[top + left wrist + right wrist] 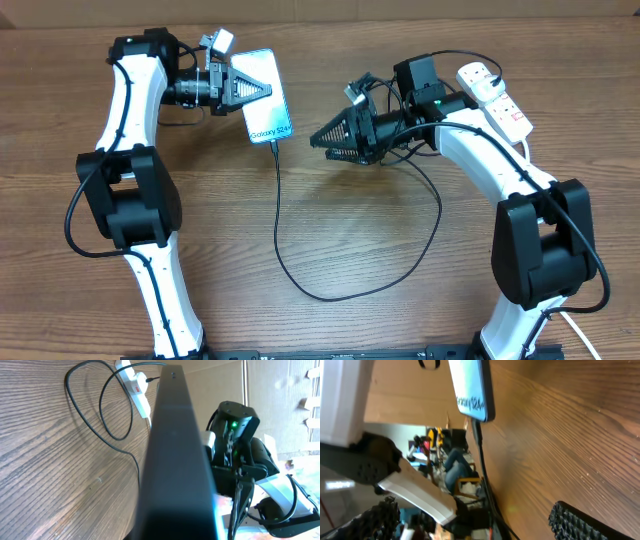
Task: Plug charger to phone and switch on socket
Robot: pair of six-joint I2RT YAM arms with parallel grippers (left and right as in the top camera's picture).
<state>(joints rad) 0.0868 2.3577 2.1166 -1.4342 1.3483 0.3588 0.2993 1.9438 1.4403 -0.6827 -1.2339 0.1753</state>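
Black-edged and slim, the smartphone (268, 115) with a light-blue screen reads "Galaxy S24" near its lower end. Its long axis runs roughly away from the robot. The thin black cable (277, 215) meets the near end. The left gripper (255, 88) clamps the smartphone's left edge. The right gripper (322, 142) hangs beside it, fingers wide and empty. The right arm partly hides the white power strip (500, 98) with its red switches.

We see the table (330, 320) lit evenly from above, shadows soft, a thin one beside the cable (278, 230). From the left wrist the phone (175, 460) edge is a dark, blurred slab near the lens. From the right wrist its screen glares pale blue; the room (445, 470) behind is dim and blurred.
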